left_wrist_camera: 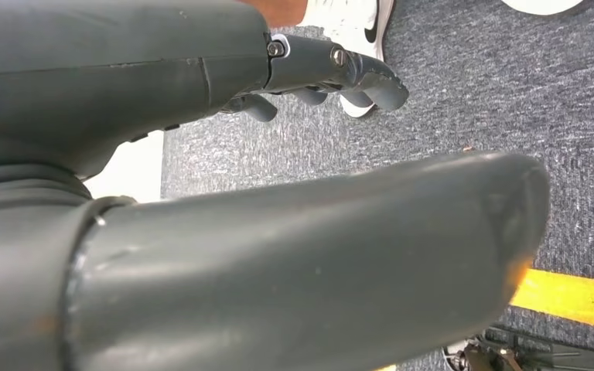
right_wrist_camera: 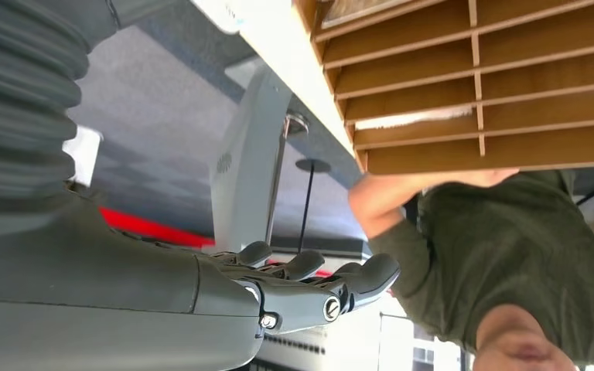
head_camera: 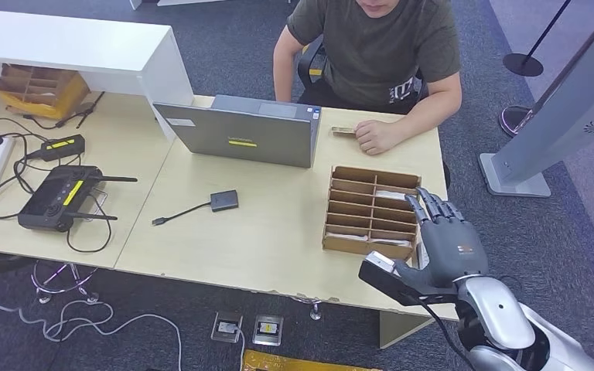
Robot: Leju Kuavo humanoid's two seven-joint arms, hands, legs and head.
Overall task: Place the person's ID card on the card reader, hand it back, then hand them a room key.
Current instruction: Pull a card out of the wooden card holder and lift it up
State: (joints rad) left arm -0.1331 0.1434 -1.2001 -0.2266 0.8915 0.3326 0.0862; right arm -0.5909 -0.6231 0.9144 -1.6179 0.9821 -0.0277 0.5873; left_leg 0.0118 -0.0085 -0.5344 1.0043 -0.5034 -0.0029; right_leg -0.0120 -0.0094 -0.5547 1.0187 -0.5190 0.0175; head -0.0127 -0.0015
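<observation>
A person sits at the far side of the desk (head_camera: 278, 239), one hand (head_camera: 377, 136) resting on it beside a small card (head_camera: 343, 131). The card reader (head_camera: 224, 200), a small black box with a cable, lies mid-desk in front of the laptop. A wooden slotted tray (head_camera: 373, 210) (right_wrist_camera: 464, 85) holds pale cards in some slots. My right hand (head_camera: 442, 236) (right_wrist_camera: 309, 282) hovers at the tray's right edge, fingers stretched out and apart, holding nothing. My left hand (left_wrist_camera: 325, 73) hangs over grey carpet, thumb apart from the loosely bent fingers, with nothing in it.
A grey laptop (head_camera: 240, 130) stands between the person and the reader. On the left are a white shelf (head_camera: 69, 42), a cardboard box (head_camera: 40, 86), a black controller with antennas (head_camera: 58, 197), a power strip and cables. A grey kiosk base (head_camera: 514, 174) stands right of the desk.
</observation>
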